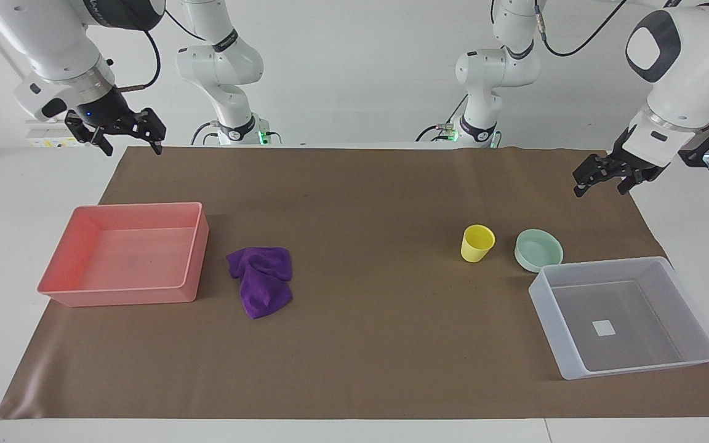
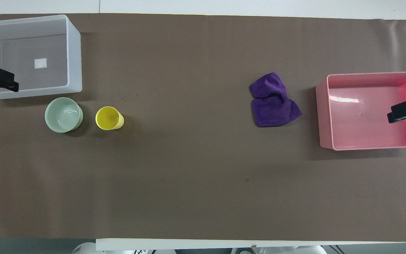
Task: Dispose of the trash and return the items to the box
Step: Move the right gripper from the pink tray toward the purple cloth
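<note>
The trash, a crumpled purple cloth (image 1: 260,280) (image 2: 273,102), lies on the brown mat beside the pink tray. The yellow cup (image 1: 476,243) (image 2: 108,118) stands upright beside the mint-green bowl (image 1: 538,249) (image 2: 63,114); both sit just nearer the robots than the translucent box (image 1: 545,314) (image 2: 74,53), which holds nothing. My left gripper (image 1: 600,187) (image 2: 0,81) hangs open and raised over the mat's edge at the left arm's end, holding nothing. Raised over the pink tray at the right arm's end, my right gripper (image 1: 133,147) (image 2: 405,111) is open too and holds nothing.
A pink-red tray (image 1: 120,289) (image 2: 324,116) with nothing in it sits at the right arm's end of the table. The brown mat (image 1: 360,344) covers most of the tabletop, with white table showing around it.
</note>
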Controlling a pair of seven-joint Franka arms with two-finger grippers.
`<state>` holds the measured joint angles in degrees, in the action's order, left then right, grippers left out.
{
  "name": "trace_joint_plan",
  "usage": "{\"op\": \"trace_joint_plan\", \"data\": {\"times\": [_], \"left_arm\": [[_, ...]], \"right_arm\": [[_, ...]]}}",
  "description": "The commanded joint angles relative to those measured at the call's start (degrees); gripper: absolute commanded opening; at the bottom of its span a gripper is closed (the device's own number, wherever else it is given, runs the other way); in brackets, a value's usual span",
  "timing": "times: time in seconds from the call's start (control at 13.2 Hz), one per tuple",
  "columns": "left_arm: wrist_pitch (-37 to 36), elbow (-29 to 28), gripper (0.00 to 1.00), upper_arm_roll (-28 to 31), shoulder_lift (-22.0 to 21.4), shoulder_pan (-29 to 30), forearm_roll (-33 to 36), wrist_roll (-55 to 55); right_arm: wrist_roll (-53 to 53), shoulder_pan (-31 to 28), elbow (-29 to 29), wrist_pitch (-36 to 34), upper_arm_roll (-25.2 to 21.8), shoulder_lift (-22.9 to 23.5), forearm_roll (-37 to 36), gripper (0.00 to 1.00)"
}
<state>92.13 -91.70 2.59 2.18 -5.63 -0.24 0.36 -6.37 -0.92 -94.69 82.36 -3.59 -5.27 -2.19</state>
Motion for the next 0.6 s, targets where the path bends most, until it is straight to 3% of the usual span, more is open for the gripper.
{"op": "trace_joint_plan", "data": {"times": [0.0, 0.53], "left_arm": [[-1.8, 1.1, 1.0, 0.0, 0.0, 0.4, 0.0, 1.0], [-1.4, 0.6, 1.0, -0.1, -0.2, 0.4, 0.0, 1.0]], "right_arm": [[-0.6, -0.4, -1.6, 2.1, 0.1, -1.0, 0.2, 1.0], [-0.2, 2.1, -1.6, 6.6, 0.4, 1.8, 2.3, 1.0]]}}
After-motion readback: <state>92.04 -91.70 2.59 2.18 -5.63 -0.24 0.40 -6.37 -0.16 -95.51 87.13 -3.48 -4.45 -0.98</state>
